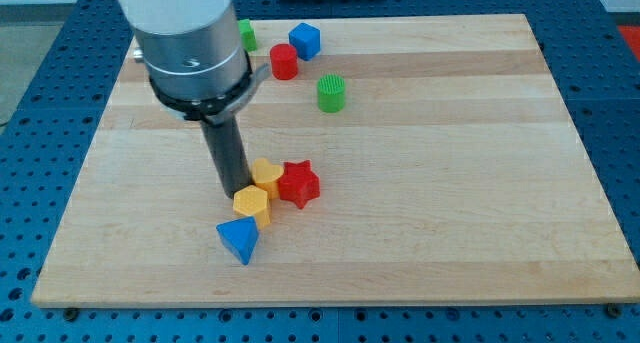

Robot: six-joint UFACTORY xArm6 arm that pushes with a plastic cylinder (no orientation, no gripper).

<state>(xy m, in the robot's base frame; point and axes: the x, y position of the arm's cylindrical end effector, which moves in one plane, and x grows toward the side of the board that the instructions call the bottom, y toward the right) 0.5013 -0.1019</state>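
My tip [233,192] rests on the wooden board [420,183], left of centre. It touches or nearly touches the yellow hexagon block [252,204] at that block's upper left. A second yellow block [266,172] lies just right of the rod, with a red star block [299,183] against its right side. Just below the yellow hexagon lies a blue triangular block [239,239].
Near the view's top sit a red cylinder [284,61], a blue block [305,40] and a green cylinder [331,92]. Another green block [245,34] is partly hidden behind the arm's body [185,33]. Blue perforated table surrounds the board.
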